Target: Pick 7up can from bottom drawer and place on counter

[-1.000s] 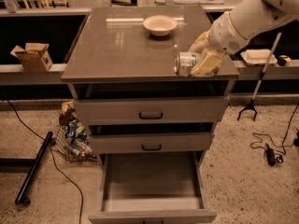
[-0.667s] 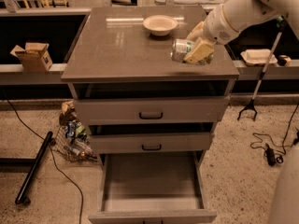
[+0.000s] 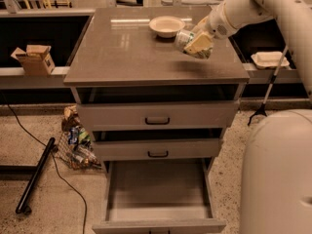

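Glossy counter (image 3: pixel 127 53); gripper (image 3: pixel 196 44) over right side — clasping 7up can (image 3: pixel 183 37)

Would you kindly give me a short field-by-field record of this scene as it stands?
gripper: above the right part of the counter, closed on the soda can
soda can: tilted in the gripper, just right of the bowl, not touching it
bowl: upright near the counter's back edge
bottom drawer: pulled open, bare floor showing
upper two drawers: shut

Cream jaws over gray-brown counter (image 3: pixel 126 52), silvery-green 7up can (image 3: pixel 182 37)
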You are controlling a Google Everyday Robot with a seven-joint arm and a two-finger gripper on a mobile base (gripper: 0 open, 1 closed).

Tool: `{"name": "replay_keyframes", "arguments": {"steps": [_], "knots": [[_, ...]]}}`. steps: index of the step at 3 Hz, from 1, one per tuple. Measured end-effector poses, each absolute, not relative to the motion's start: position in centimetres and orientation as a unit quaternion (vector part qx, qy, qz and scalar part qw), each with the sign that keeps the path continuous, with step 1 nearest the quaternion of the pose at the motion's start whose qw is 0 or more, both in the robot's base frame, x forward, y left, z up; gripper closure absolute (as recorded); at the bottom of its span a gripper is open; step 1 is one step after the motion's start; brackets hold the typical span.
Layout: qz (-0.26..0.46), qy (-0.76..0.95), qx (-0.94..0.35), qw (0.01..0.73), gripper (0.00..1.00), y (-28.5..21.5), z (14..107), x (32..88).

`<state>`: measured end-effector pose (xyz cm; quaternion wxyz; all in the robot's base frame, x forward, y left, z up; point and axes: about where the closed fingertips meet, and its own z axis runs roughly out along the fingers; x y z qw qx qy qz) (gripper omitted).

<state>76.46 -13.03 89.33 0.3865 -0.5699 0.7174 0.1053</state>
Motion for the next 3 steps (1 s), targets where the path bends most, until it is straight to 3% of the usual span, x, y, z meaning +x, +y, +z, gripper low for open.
{"name": "replay_keyframes", "arguments": {"steps": [1,3], "knots": [[0.124,0.738,-0.541,0.382,0.82,-12.6,87.8,78.9],[0.139,0.77,-0.506,0.362,0.36,-12.2,85.5,81.2]]}}
